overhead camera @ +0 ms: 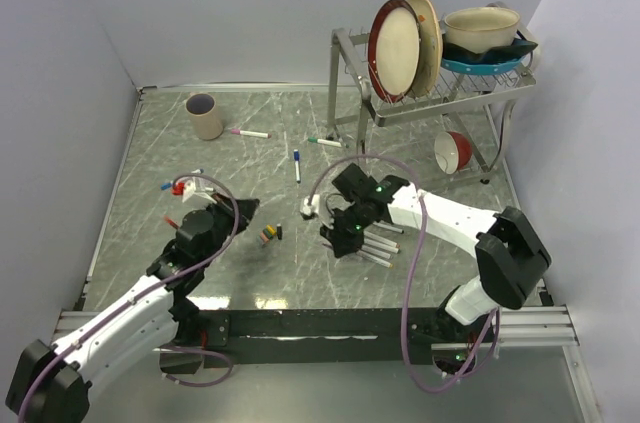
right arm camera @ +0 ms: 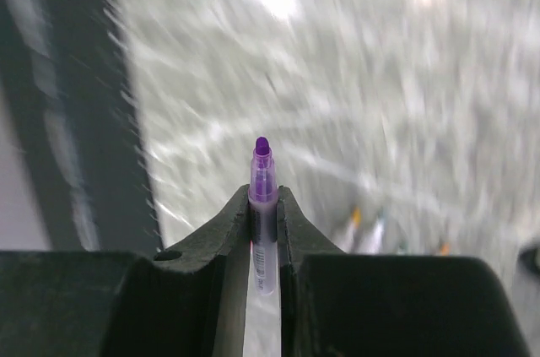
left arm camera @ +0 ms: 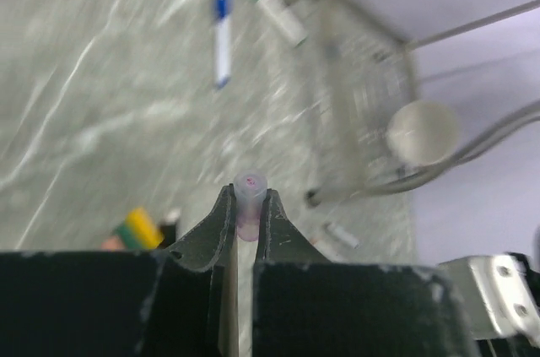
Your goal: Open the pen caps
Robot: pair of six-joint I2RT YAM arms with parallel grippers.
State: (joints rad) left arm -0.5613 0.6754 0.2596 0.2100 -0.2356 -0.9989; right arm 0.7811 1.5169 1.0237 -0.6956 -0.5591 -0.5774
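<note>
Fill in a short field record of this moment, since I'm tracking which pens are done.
left hand: shut on purple cap, off its pen
right hand: shut on purple pen, tip bare
capped on table: pink pen, green pen, blue pen
loose caps: small heap between the arms
other pens: lying by right hand

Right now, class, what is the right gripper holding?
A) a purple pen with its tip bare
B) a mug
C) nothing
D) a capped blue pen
A: in the right wrist view the right gripper is shut on a purple pen whose tip is uncovered.
</note>
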